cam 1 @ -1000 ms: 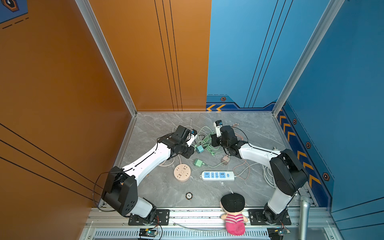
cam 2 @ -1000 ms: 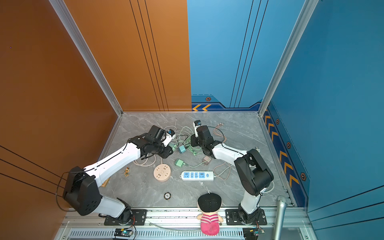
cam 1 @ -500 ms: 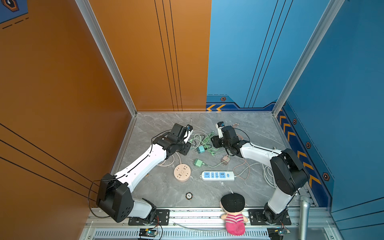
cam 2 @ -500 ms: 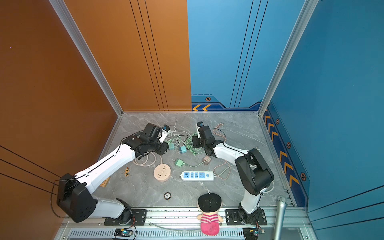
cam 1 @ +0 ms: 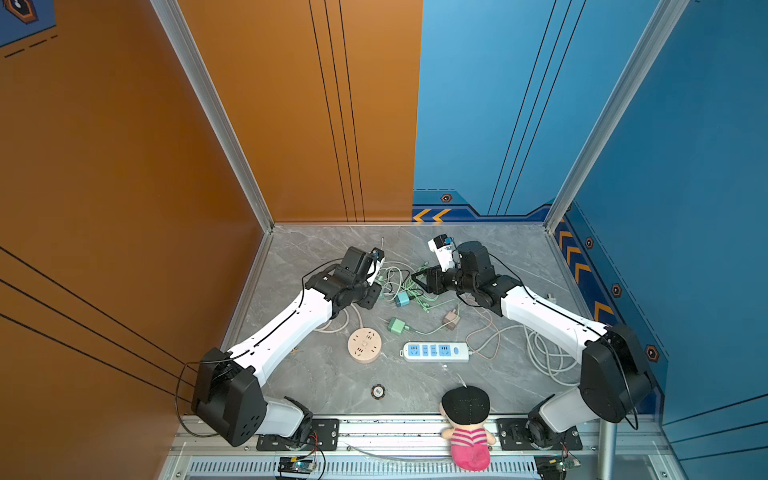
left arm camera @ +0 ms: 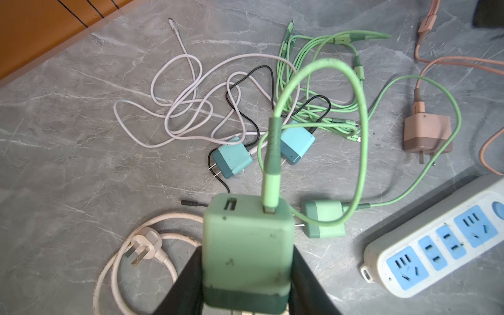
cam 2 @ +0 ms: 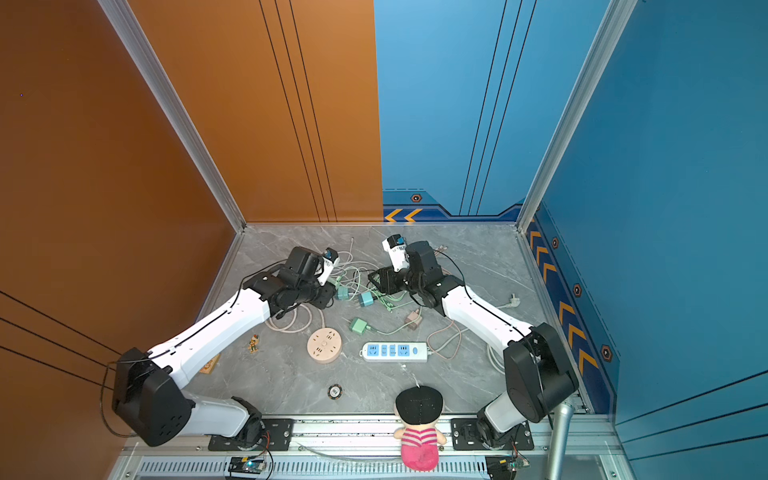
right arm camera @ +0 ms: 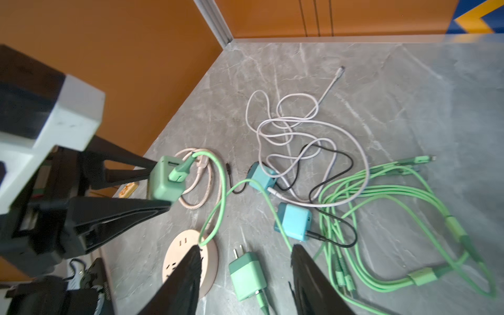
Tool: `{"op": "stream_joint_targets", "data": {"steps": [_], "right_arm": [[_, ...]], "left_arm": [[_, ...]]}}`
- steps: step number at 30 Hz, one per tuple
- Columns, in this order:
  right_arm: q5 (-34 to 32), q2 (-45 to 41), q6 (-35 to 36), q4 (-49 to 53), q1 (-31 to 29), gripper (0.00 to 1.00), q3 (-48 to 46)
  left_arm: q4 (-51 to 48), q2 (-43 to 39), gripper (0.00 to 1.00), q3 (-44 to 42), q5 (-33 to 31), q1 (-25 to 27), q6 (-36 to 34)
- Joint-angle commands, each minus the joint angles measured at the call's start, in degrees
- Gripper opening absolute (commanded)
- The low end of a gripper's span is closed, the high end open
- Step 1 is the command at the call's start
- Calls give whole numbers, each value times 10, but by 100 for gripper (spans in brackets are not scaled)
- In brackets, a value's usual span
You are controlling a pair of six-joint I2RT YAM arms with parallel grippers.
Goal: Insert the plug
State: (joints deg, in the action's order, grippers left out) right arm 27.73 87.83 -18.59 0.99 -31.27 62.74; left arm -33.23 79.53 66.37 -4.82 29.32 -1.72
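charger [left arm camera: 246,245]: green | power strip [cam 1: 434,351]: white, blue | round socket [cam 1: 364,345]: peach | tabletop [cam 1: 324,386]: grey marbled

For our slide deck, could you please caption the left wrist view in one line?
The left gripper holds a green charger, its green cable plugged in, near a white power strip.

Tabletop [left arm camera: 68,131]: smooth stone-look slab, grey-veined, with a faint sheen. Green charger [left arm camera: 246,245]: matt plastic, scuffed and dark-specked. Green cable [left arm camera: 361,109]: matt, finely textured sheath. Power strip [left arm camera: 381,253]: glossy white plastic with blue socket faces. Corner posts [cam 1: 212,112]: brushed metal. Doll [cam 1: 468,446]: soft cloth, striped body.
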Motion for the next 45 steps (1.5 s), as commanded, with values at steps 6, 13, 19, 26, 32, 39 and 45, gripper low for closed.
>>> {"op": "stream_joint_targets", "data": {"steps": [6, 13, 19, 26, 32, 39, 45], "right_arm": [[102, 17, -64, -18, -23, 55, 12], [117, 36, -94, -54, -39, 54, 19], [98, 31, -84, -23, -40, 53, 22], [26, -8, -36, 66, -28, 56, 11], [44, -20, -43, 64, -36, 56, 21], [76, -5, -58, 51, -51, 53, 39], [79, 26, -80, 2, -54, 52, 31]], "left_arm": [[32, -31, 32, -16, 24, 15, -16], [32, -28, 32, -16, 15, 29, -17], [33, -32, 32, -16, 5, 28, -16], [33, -34, 32, -20, 1, 23, -16], [41, -18, 32, -12, 3, 35, -5], [43, -13, 32, -7, -7, 42, -4], [49, -31, 32, -19, 22, 44, -5]]}}
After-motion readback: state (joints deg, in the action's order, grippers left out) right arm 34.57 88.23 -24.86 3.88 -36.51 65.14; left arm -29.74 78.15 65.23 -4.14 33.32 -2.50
